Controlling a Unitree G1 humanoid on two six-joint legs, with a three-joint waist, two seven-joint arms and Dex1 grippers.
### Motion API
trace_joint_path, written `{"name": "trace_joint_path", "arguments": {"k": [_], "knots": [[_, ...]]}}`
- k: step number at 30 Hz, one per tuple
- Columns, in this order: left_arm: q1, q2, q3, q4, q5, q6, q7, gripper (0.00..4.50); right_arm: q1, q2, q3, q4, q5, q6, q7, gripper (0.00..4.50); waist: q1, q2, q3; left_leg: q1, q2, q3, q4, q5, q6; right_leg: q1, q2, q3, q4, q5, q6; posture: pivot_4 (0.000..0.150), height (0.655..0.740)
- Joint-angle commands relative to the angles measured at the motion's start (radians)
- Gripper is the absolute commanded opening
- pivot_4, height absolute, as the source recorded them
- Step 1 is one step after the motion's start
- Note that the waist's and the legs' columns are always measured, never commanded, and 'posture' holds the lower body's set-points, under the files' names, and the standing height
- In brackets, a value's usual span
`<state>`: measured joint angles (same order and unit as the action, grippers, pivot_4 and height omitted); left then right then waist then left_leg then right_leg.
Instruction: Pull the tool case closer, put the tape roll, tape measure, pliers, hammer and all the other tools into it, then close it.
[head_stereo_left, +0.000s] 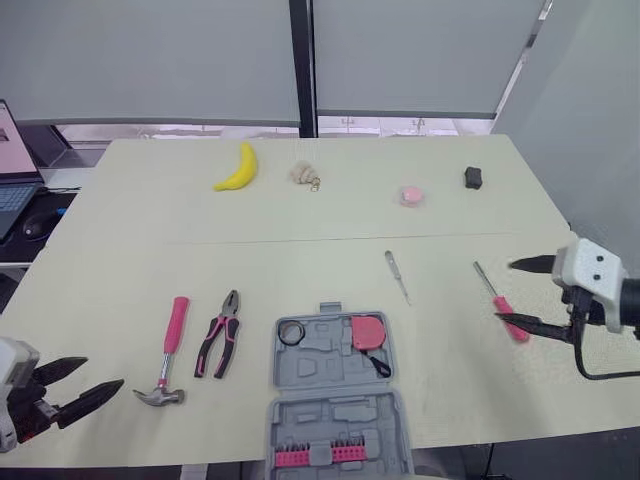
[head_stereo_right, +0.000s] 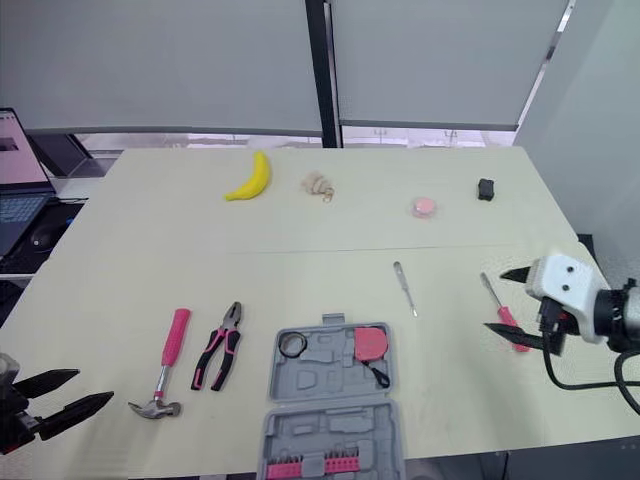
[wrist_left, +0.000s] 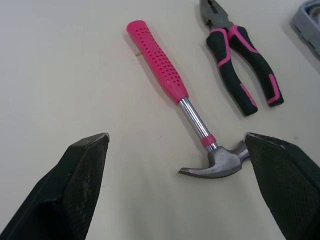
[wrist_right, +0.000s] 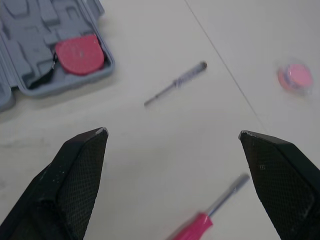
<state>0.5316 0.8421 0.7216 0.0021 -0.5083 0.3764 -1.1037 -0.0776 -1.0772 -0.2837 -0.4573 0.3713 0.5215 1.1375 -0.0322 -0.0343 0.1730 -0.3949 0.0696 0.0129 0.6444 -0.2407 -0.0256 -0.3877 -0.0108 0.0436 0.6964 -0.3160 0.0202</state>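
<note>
Left hand (head_stereo_left: 103, 372) is released, fingers spread wide, empty, at the front left corner of the bench (head_stereo_left: 150, 240), just beside the steel head of the hammer (head_stereo_left: 173, 330). Hammer lies flat, pink grip pointing away from the robot, head toward the front edge. Pliers (head_stereo_left: 224, 322) with black and pink handles lie just right of it, nose pointing away, between hammer and tool case (head_stereo_left: 325, 358). Case is grey, open, lying flat at the front centre of the bench, lid half nearest the robot with a row of pink bits (head_stereo_left: 320, 456) in it. Black tape roll (head_stereo_left: 282, 334) sits in the far left corner of the tray half, pink tape measure (head_stereo_left: 367, 331) in the far right corner. Right hand (head_stereo_left: 504, 291) is also released and empty, fingers wide apart over the right side of the bench, straddling the pink-handled screwdriver (head_stereo_left: 503, 305); not touching it. Thin clear-handled driver (head_stereo_left: 397, 275) lies between case and right hand, apart from both. Far side of the bench: banana (head_stereo_left: 238, 168), small beige object (head_stereo_left: 305, 176), pink round object (head_stereo_left: 411, 196), small black object (head_stereo_left: 473, 178), all well apart from the case. Laptop (head_stereo_left: 12, 160) sits off the bench's left edge.
</note>
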Motion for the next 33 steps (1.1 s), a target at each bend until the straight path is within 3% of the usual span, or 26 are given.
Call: {"name": "trace_joint_path", "arguments": {"k": [1, 8, 15, 23, 33], "knots": [[0.031, -0.050, 0.048, -0.148, -0.063, 0.092, 0.072, 4.50, -0.128, 0.028, 0.091, -0.057, 0.074, 0.060, -0.019, 4.48, 0.000, -0.001, 0.000, 0.000, 0.000, 0.000, 0.000, 0.000, 0.000, 0.000, 0.000, 0.000, 0.000, 0.000, 0.000, 0.150, 0.7274], [0.037, -0.213, -0.030, -0.457, -0.096, 0.221, 0.313, 4.50, -0.300, 0.105, 0.250, -0.090, 0.161, 0.133, -0.012, 4.48, 0.005, -0.002, 0.000, -0.003, -0.004, -0.003, 0.000, 0.000, 0.000, 0.000, -0.003, -0.001, 0.000, 0.002, -0.002, 0.150, 0.7274], [-0.120, -0.376, -0.244, -0.613, -0.039, 0.347, 0.649, 4.50, -0.338, 0.132, 0.326, -0.095, 0.160, 0.123, -0.012, 4.48, 0.007, -0.002, 0.000, -0.004, -0.007, -0.006, 0.002, 0.000, 0.000, 0.002, -0.003, -0.002, 0.000, 0.002, 0.001, 0.150, 0.7274], [-0.317, -0.454, -0.429, -0.542, 0.117, 0.481, 0.920, 4.50, -0.330, 0.130, 0.352, -0.108, 0.147, 0.122, -0.017, 4.48, 0.005, -0.002, 0.000, -0.003, -0.009, -0.008, 0.002, 0.000, 0.000, 0.002, 0.006, -0.001, 0.000, 0.003, 0.002, 0.150, 0.7274], [-0.442, -0.463, -0.520, -0.376, 0.198, 0.526, 0.966, 4.50, -0.333, 0.135, 0.373, -0.126, 0.145, 0.132, -0.032, 4.48, 0.004, -0.002, 0.000, -0.003, -0.008, -0.009, 0.002, 0.000, 0.000, 0.002, 0.008, -0.001, 0.000, 0.003, 0.001, 0.150, 0.7274]]}}
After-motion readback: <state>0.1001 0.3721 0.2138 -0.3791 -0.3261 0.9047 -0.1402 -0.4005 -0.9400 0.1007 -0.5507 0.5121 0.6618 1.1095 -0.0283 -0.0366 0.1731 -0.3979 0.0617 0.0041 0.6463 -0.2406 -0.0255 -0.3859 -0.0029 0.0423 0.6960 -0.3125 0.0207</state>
